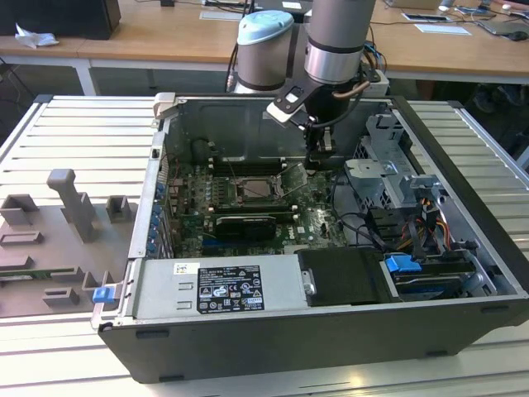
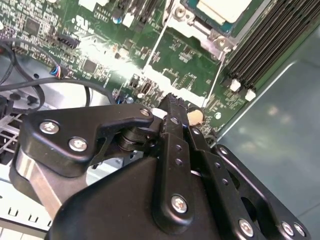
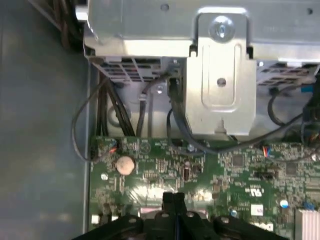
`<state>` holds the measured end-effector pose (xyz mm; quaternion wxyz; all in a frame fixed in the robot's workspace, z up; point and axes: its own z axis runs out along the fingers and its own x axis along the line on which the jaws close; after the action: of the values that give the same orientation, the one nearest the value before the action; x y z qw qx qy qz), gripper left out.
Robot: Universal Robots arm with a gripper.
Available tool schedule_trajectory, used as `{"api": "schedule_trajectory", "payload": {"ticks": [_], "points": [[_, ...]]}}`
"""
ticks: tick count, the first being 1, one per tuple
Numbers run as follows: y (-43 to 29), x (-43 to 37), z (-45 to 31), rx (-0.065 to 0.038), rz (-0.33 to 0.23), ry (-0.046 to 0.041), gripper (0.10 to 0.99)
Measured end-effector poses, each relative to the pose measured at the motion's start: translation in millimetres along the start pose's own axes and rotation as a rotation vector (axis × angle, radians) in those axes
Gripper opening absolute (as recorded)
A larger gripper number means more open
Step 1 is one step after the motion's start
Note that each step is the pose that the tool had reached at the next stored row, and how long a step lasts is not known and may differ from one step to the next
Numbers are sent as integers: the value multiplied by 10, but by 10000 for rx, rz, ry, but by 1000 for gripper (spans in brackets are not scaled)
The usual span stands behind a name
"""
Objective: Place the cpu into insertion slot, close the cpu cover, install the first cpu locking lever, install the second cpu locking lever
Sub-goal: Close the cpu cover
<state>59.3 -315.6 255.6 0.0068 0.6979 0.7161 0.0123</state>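
Observation:
The cpu (image 2: 222,7) is a pale square chip lying in the insertion slot (image 1: 252,188) on the green motherboard inside the open case. The cpu cover (image 1: 293,178) is a thin metal frame standing tilted up at the slot's side towards the exterior view's right. Its edge (image 2: 216,82) shows as a bright line with board visible through the cut-out. My gripper (image 1: 318,163) hangs just beyond that raised frame, above the board. Both wrist views show its black fingers (image 3: 168,199) pressed together with nothing between them, and its tip (image 2: 172,101) sits over the board near a coin cell (image 2: 195,117).
A metal drive cage (image 1: 388,165) and cable bundle (image 1: 364,223) crowd the case on the exterior view's right. The power supply (image 1: 223,285) fills the front. Black memory slots (image 2: 260,45) run beside the socket. Grey fixtures (image 1: 70,207) stand on the table at the left.

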Motion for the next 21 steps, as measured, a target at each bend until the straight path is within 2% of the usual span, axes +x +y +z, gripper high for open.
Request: {"api": "schedule_trajectory", "payload": {"ticks": [7, 12, 14, 21], "points": [[95, 8, 43, 1, -3, -17, 106], [99, 8, 114, 4, -4, -21, 106], [88, 8, 116, 10, -4, -21, 106], [-30, 11, 113, 9, -4, -19, 106]]}}
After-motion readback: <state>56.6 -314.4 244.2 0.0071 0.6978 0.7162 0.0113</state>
